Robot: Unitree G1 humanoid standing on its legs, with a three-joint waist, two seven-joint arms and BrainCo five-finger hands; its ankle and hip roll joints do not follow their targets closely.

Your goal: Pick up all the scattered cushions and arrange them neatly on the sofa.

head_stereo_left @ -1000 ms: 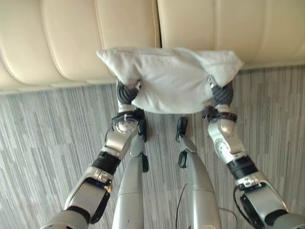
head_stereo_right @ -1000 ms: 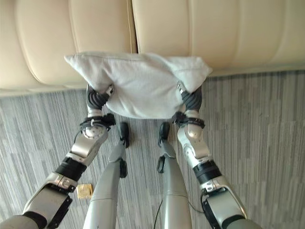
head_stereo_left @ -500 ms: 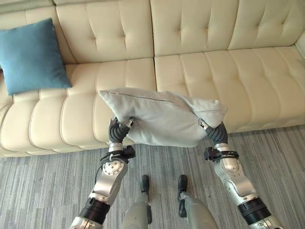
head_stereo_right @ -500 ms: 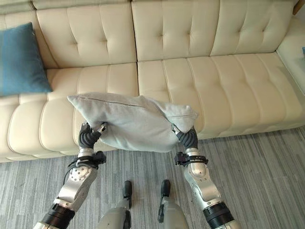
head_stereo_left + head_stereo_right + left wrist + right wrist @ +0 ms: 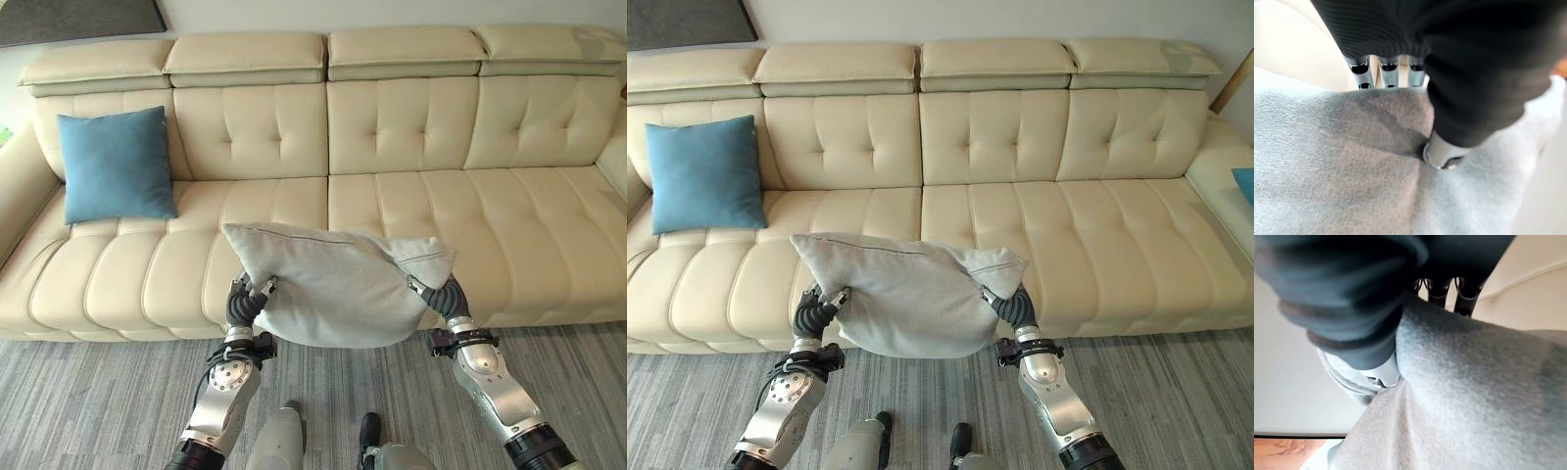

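Grey cushion (image 5: 338,294): held in air just before sofa (image 5: 470,225) seat's front edge, mid-span; left hand (image 5: 243,305) & right hand (image 5: 438,294) each pinch an end, thumb over, fingers under. Blue cushion (image 5: 115,164): upright, sofa's left end. Risk: pinch on soft cloth may slip, cushion sags or drops to floor (image 5: 88,401).

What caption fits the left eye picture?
Both hands, left and right, hold a grey cushion before the sofa.

No text, label, number or sign can be read anywhere in these views. The grey cushion (image 5: 338,289) pinched between the left hand (image 5: 245,302) and the right hand (image 5: 439,294) carries no legible print, and neither does the cream sofa (image 5: 411,127) beyond the hands or the blue cushion (image 5: 115,164) on it.
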